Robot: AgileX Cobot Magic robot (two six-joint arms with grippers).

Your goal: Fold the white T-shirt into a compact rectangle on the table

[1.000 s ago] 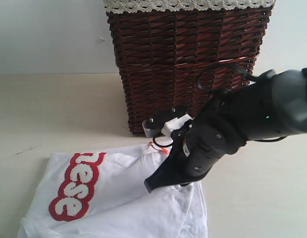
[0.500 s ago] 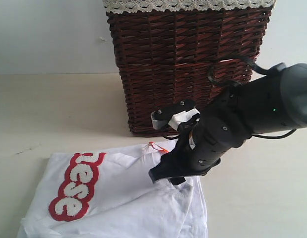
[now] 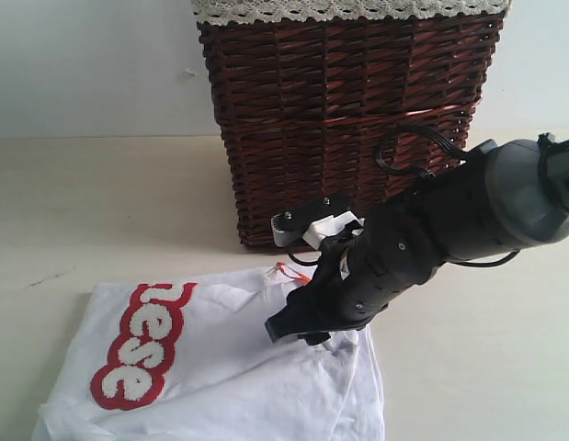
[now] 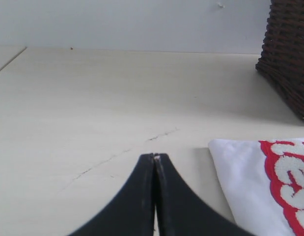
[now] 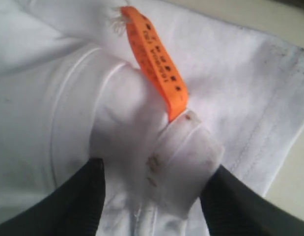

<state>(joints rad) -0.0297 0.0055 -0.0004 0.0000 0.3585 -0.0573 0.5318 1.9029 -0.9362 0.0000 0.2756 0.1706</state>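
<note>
White T-shirt (image 3: 229, 367): lies rumpled on table (image 3: 100, 202), out from the wall-side edge, just before wicker basket (image 3: 348, 119).
Right gripper (image 5: 154, 191): jaws wide, straddling the collar beside orange neck tag (image 5: 156, 64), nothing clamped.
Left gripper (image 4: 155, 162): jaws pressed together, empty, over bare table beside the shirt.

The right arm (image 3: 449, 225) slants down from 3 o'clock with the right gripper (image 5: 152, 194) spread wide, while the left gripper (image 4: 155, 158) has its tips pressed together.
</note>
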